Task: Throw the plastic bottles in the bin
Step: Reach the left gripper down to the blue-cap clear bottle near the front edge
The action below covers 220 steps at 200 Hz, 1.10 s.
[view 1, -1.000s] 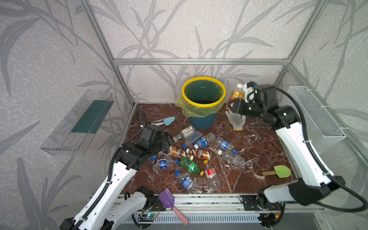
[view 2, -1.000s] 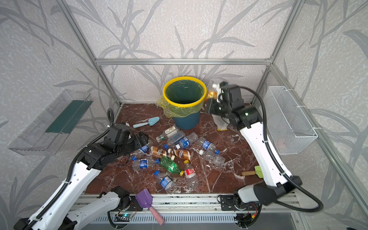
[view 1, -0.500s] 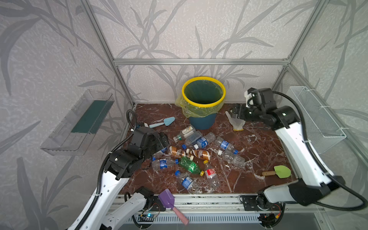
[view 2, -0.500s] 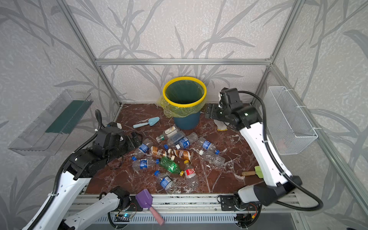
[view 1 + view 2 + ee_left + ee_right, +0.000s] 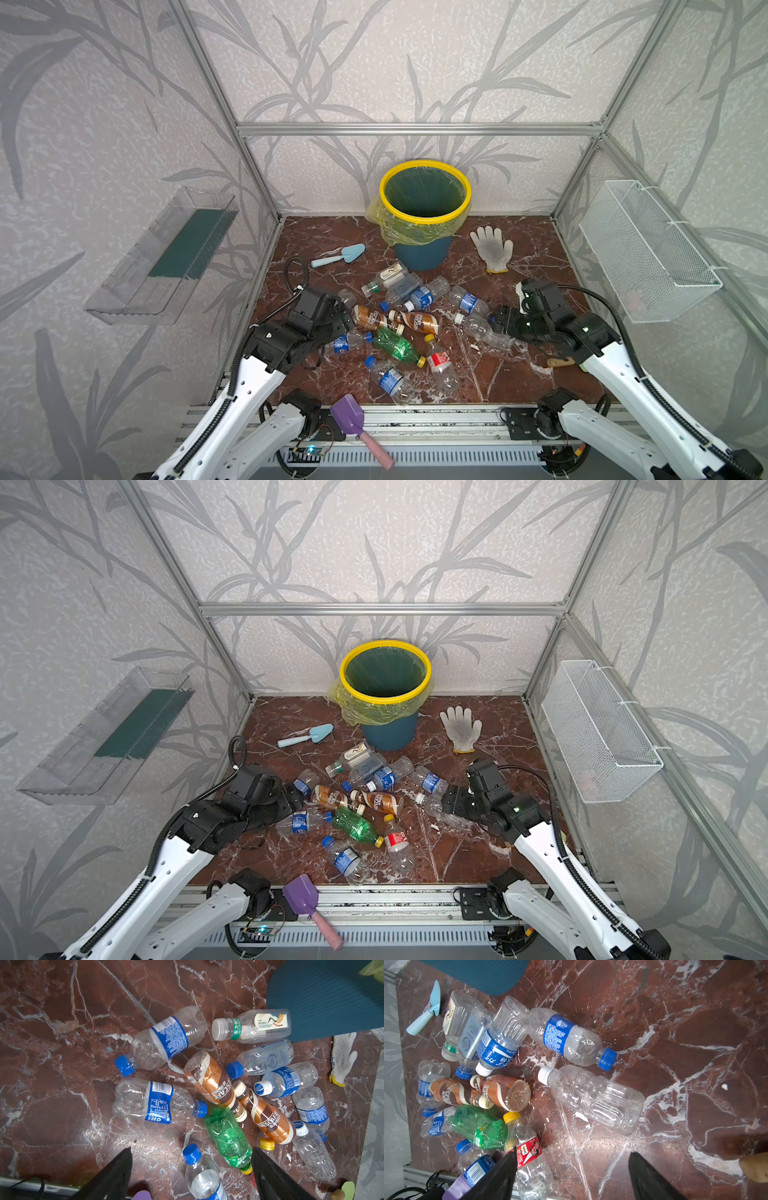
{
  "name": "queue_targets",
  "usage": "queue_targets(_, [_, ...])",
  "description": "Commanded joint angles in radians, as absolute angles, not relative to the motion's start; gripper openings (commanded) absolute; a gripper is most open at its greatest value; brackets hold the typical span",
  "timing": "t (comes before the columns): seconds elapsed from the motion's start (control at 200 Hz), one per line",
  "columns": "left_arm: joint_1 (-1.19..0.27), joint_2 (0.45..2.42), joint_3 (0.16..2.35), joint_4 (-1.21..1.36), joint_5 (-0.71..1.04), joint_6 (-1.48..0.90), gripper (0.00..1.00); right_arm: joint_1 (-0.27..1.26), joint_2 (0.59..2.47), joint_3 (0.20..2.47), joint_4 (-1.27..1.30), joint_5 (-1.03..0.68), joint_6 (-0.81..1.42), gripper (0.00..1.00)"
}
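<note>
Several plastic bottles [image 5: 399, 320] [image 5: 361, 800] lie in a heap on the red marble floor, in front of the teal bin [image 5: 422, 255] [image 5: 388, 733] with its yellow rim and liner. My left gripper [image 5: 338, 318] [image 5: 191, 1149] hovers open over the heap's left side, above a blue-capped bottle [image 5: 202, 1178] and beside a green one [image 5: 227, 1136]. My right gripper [image 5: 498, 322] [image 5: 573, 1153] is open and hovers over the heap's right edge. Bare floor shows between its fingers, a clear white-capped bottle [image 5: 593, 1099] [image 5: 484, 330] lies just ahead, and a red-labelled bottle [image 5: 529, 1153] is beside one finger.
A white glove [image 5: 492, 249] lies right of the bin and a light-blue trowel [image 5: 338, 257] to its left. A purple scoop [image 5: 349, 417] rests on the front rail. A wire basket [image 5: 648, 253] hangs on the right wall, a clear tray [image 5: 166, 253] on the left. A wooden handle [image 5: 561, 362] pokes out under the right arm.
My right gripper was up beside the bin's rim with an orange-brown bottle; that bottle is gone from it and the arm has dropped toward the floor. The left arm shifted slightly.
</note>
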<state>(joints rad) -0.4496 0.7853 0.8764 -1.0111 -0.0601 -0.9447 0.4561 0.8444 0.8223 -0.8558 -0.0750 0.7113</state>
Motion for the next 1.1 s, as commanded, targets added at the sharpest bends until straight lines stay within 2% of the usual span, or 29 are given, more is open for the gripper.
queue_targets(0.0, [-0.446, 0.767, 0.836, -1.007, -0.015, -1.003, 0.85, 0.498, 0.819, 0.796, -0.806, -0.078, 0.775, 0.84])
queue_targets(0.245, [-0.475, 0.775, 0.767, -1.007, 0.057, -1.092, 0.82, 0.562, 0.830, 0.741, -0.767, -0.061, 0.825, 0.84])
queue_targets(0.715, [-0.984, 0.857, 0.657, -0.837, -0.005, -1.666, 0.91, 0.570, 0.813, 0.709, -0.763, -0.042, 0.815, 0.84])
queue_targets(0.855, [-1.069, 0.903, 0.616, -0.744, -0.003, -1.788, 0.92, 0.569, 0.807, 0.695, -0.759, -0.039, 0.812, 0.83])
queue_targets(1.095, [-1.134, 0.982, 0.572, -0.650, 0.018, -1.887, 0.90, 0.571, 0.811, 0.689, -0.750, -0.044, 0.804, 0.84])
